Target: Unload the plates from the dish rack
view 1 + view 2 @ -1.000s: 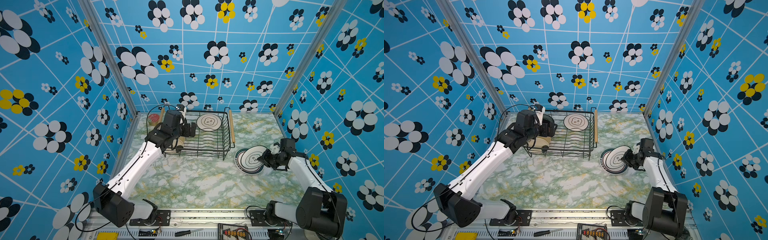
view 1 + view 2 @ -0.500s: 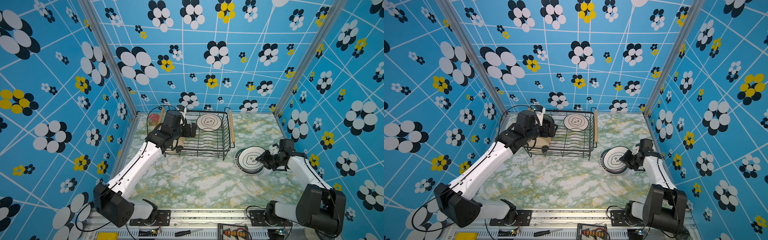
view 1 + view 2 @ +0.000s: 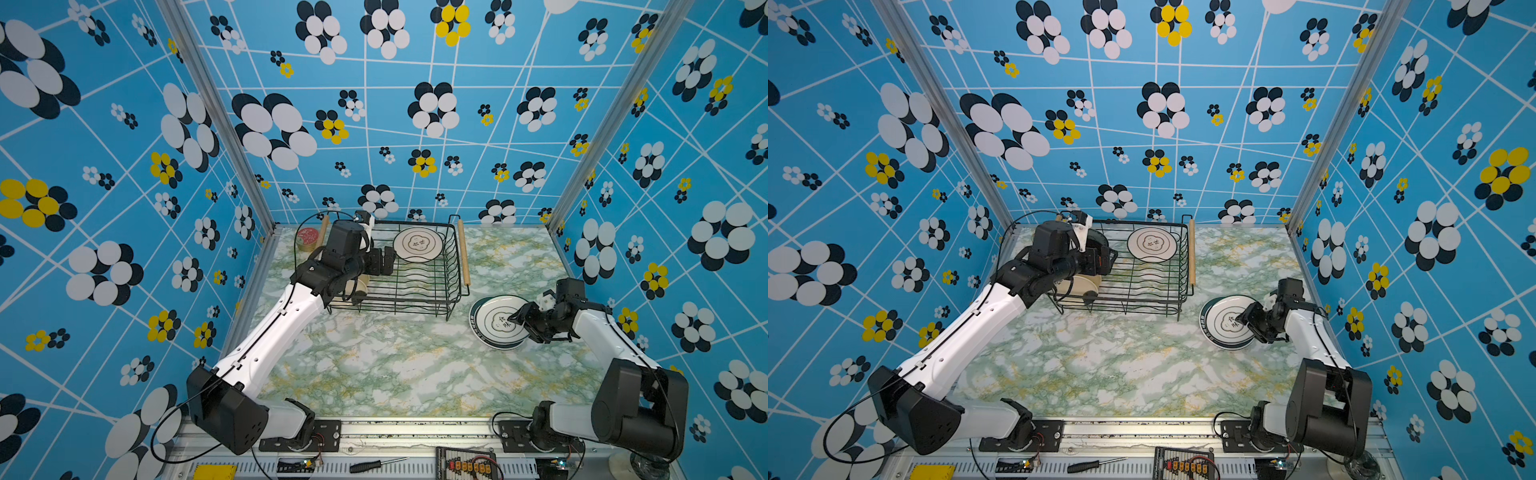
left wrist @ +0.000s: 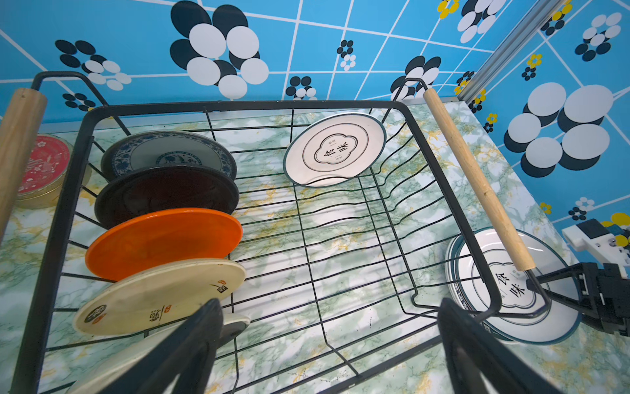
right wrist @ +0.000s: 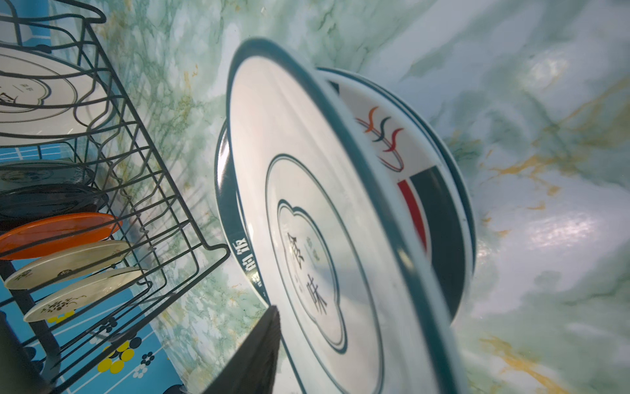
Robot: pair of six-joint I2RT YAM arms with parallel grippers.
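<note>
Partly hidden by the top plate [image 5: 306,204], right gripper [image 3: 519,324] jaws unclear; left gripper [image 4: 329,303] spread wide

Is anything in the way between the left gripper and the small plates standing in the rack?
Nothing visible: the open left gripper hangs over the dish rack right beside the cream plates, with no wire or object between them.

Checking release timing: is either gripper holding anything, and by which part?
Left gripper: nothing, open over the rack. Right gripper straddles the rim of the top plate on the stack; whether it grips, cannot tell.
</note>
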